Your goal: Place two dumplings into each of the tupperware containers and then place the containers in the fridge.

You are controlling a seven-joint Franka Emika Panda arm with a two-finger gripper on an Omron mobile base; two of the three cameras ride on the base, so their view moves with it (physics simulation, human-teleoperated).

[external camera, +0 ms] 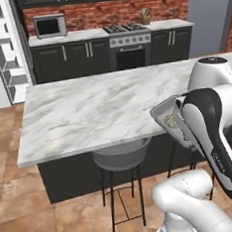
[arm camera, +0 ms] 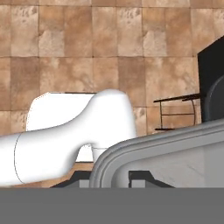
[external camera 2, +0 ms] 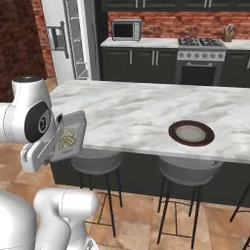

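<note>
A translucent grey tupperware container [external camera 2: 73, 128] hangs tilted in the air just off the near edge of the marble island, lifted by one end. Pale dumplings [external camera 2: 67, 140] lie inside it and show through its open top, also as dumplings [external camera: 171, 121] in the left base view. My gripper [arm camera: 111, 179] is shut on the container's rim [arm camera: 162, 151], with the brown floor tiles beyond it. The arm's forearm hides the grip in the left base view, where the container [external camera: 162, 113] sticks out to the left of it. The silver-grey fridge [external camera 2: 61, 36] stands at the back left, shelves showing beside it.
A round dark-rimmed plate [external camera 2: 191, 133] sits on the marble island [external camera 2: 146, 110]. Grey stools [external camera 2: 188, 171] stand under the island's near edge, one stool [external camera: 120, 156] right below the container. A black oven [external camera 2: 199, 63] and a microwave [external camera 2: 125, 30] line the back wall.
</note>
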